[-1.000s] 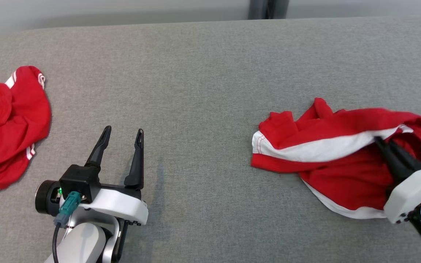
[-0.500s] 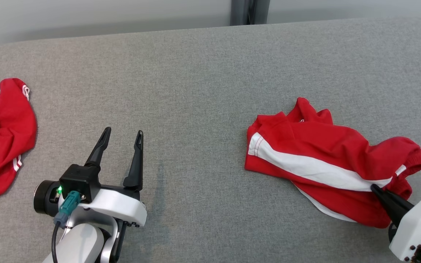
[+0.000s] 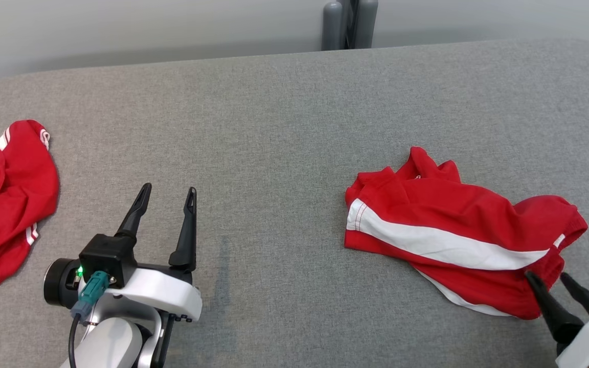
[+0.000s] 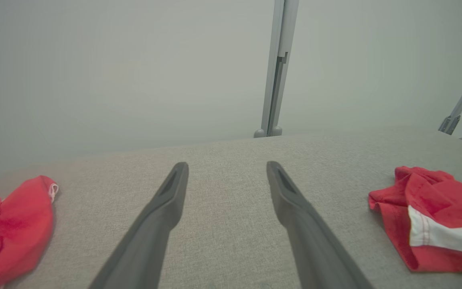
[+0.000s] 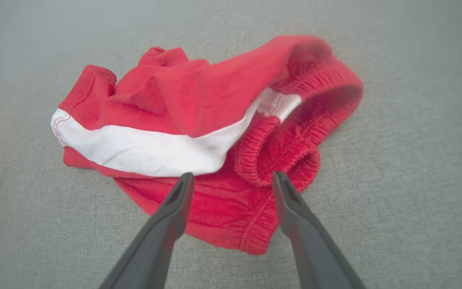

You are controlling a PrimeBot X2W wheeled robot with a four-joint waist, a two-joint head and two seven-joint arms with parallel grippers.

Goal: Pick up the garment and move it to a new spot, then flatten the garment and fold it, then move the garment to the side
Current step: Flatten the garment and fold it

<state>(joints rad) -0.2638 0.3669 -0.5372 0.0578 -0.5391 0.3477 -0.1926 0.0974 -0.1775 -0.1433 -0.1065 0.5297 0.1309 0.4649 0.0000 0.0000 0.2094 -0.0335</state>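
The garment (image 3: 458,235) is a pair of red shorts with a white side stripe and an elastic waistband, lying crumpled on the right of the grey surface; it also shows in the right wrist view (image 5: 199,120) and at the right edge of the left wrist view (image 4: 431,216). My right gripper (image 3: 547,276) stands open at the garment's near right edge, its fingers apart over the waistband (image 5: 271,160) and holding nothing. My left gripper (image 3: 166,191) is open over bare surface, well left of the garment.
A second red garment with white trim (image 3: 3,199) lies bunched at the far left edge. The grey padded surface (image 3: 274,128) stretches wide between the two. A grey post (image 3: 348,23) stands behind the far edge, before a pale wall.
My right gripper was shut on the garment's waistband, lowered it onto the surface, and has now opened and let go. The head camera shifted a little. The left arm stayed put.
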